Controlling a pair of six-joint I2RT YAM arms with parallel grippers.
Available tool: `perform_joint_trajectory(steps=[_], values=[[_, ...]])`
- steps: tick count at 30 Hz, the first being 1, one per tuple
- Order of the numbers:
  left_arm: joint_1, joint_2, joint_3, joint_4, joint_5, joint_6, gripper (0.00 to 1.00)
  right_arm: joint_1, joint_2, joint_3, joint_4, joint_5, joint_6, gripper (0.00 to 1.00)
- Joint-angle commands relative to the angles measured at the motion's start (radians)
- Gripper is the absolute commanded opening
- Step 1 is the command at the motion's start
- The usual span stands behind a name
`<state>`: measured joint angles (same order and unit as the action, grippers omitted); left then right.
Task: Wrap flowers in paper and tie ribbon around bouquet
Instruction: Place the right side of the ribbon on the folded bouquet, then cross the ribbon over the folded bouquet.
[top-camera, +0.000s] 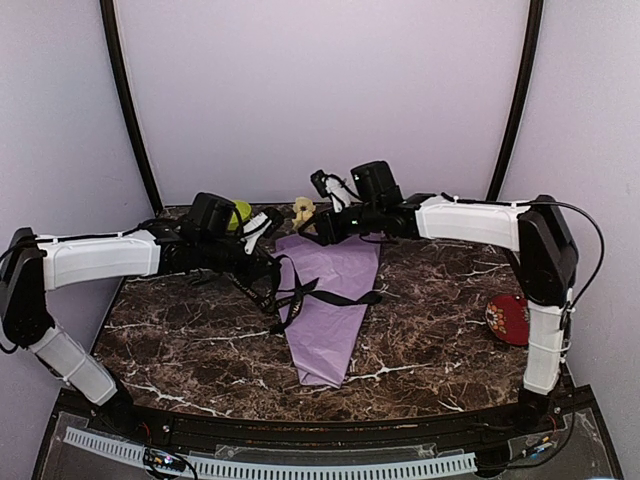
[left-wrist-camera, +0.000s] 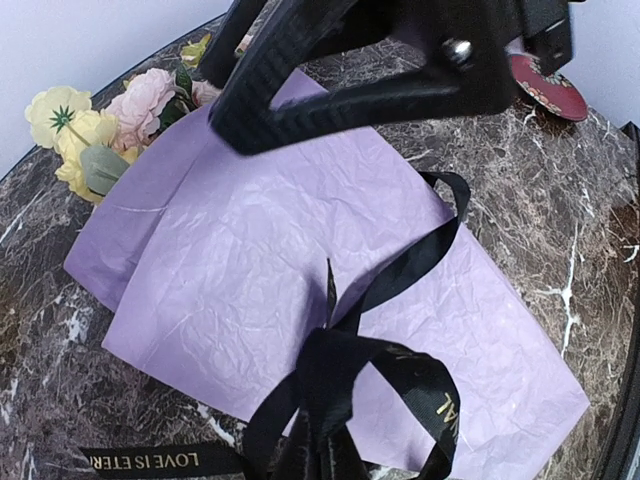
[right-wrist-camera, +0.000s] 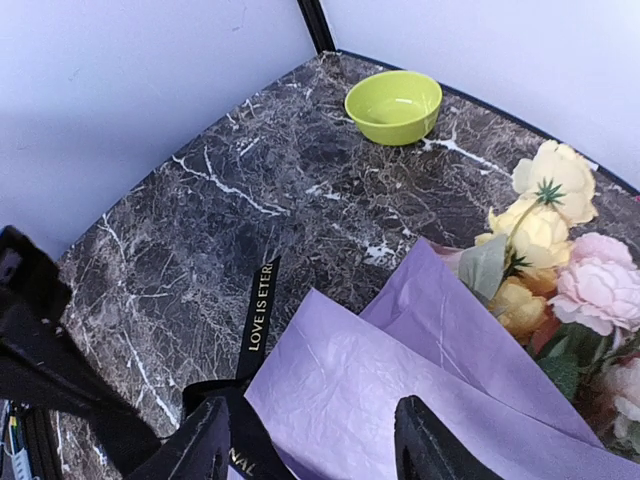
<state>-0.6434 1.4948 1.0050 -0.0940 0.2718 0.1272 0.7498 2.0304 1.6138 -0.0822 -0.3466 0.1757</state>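
Your right fingers (right-wrist-camera: 428, 450) fill the bottom of their wrist view. They stand apart with nothing between them, hovering just above the wide end of the bouquet (top-camera: 325, 345). That bouquet lies on the middle of the surface (top-camera: 200, 340), flower end away from the arm bases and narrow tip toward them. Your left fingers (top-camera: 262, 270) sit beside the bouquet's mid-length, closed together. By the look of it they're clamped on the ribbon (left-wrist-camera: 400, 275), which lifts off the paper (left-wrist-camera: 250, 260) in a bunch of loops.

So you're in the tying step, I'd say, with the wrap done. Hold the left clamp firm until the right fingers have the ribbon, then let go. Bring the right fingers to the raised ribbon loop at the left fingers and close on it. Pull level along the surface, not upward, or the cone may lift and unroll. Cinch gently.

Now the materials.
- **Paper:** thin lilac tissue, finely crinkled and folded into a long cone. It'll likely crush under hard tension.
- **Ribbon:** narrow, black, floppy and slightly glossy, so it may slip.
- **Flowers** (right-wrist-camera: 560, 250)**:** soft ruffled heads, pale pink and yellow, with grey-green leaves at the bouquet's mouth.
- **Surface:** dark polished marble with white veins, and it looks slick.

To the left of the bouquet's flower end sits a smooth lime-green bowl (right-wrist-camera: 393, 105), well apart.
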Motion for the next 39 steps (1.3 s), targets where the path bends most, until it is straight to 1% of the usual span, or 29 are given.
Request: perform_joint_trajectory(steps=[1, 3, 4, 6, 10, 15, 17, 19, 21, 22, 23, 26, 29, 31, 33, 35, 38, 39], values=[[-0.002, 0.032, 0.061, 0.011, -0.005, 0.034, 0.0, -0.003, -0.095, -0.117, 0.094, -0.071, -0.043, 0.55], [-0.002, 0.051, 0.081, -0.004, -0.01, 0.041, 0.0, -0.001, -0.12, -0.18, 0.158, -0.211, -0.04, 0.53], [-0.002, 0.057, 0.089, -0.013, -0.012, 0.044, 0.0, -0.002, -0.132, -0.215, 0.23, -0.28, -0.027, 0.53], [-0.001, 0.059, 0.096, -0.021, -0.017, 0.047, 0.0, 0.001, -0.146, -0.272, 0.312, -0.346, 0.011, 0.53], [-0.002, 0.05, 0.088, -0.009, -0.005, 0.049, 0.0, 0.009, -0.105, -0.264, 0.311, -0.285, 0.047, 0.53], [-0.002, 0.05, 0.092, -0.012, 0.006, 0.049, 0.0, 0.034, -0.016, -0.189, 0.327, -0.33, 0.087, 0.51], [-0.002, 0.045, 0.092, -0.015, 0.004, 0.049, 0.0, 0.045, -0.002, -0.171, 0.321, -0.316, 0.078, 0.44], [-0.002, 0.041, 0.088, -0.011, 0.003, 0.049, 0.0, 0.045, 0.005, -0.165, 0.313, -0.306, 0.079, 0.33], [-0.002, 0.037, 0.084, -0.008, -0.005, 0.048, 0.0, 0.045, 0.001, -0.174, 0.306, -0.299, 0.076, 0.18], [-0.002, 0.038, 0.085, -0.008, -0.02, 0.043, 0.0, 0.042, -0.013, -0.184, 0.307, -0.283, 0.076, 0.07], [-0.001, 0.042, 0.085, -0.01, -0.046, 0.039, 0.0, 0.041, -0.023, -0.197, 0.308, -0.269, 0.076, 0.01], [0.0, 0.069, 0.102, -0.023, -0.187, 0.022, 0.0, 0.032, -0.052, -0.241, 0.315, -0.241, 0.094, 0.0], [0.002, 0.112, 0.151, -0.045, -0.373, 0.013, 0.06, 0.025, -0.068, -0.273, 0.319, -0.257, 0.119, 0.0], [0.007, 0.141, 0.18, -0.048, -0.5, 0.016, 0.07, 0.023, -0.079, -0.294, 0.336, -0.257, 0.128, 0.0], [0.021, 0.171, 0.203, -0.025, -0.594, 0.012, 0.09, 0.021, -0.086, -0.311, 0.365, -0.255, 0.145, 0.0], [0.091, 0.2, 0.245, -0.046, -0.623, -0.022, 0.14, 0.011, -0.081, -0.313, 0.374, -0.241, 0.177, 0.0], [0.173, 0.225, 0.292, -0.093, -0.556, -0.085, 0.2, -0.022, -0.067, -0.337, 0.423, -0.216, 0.291, 0.0], [0.18, 0.22, 0.291, -0.094, -0.545, -0.091, 0.25, -0.035, -0.062, -0.355, 0.477, -0.213, 0.364, 0.0]])
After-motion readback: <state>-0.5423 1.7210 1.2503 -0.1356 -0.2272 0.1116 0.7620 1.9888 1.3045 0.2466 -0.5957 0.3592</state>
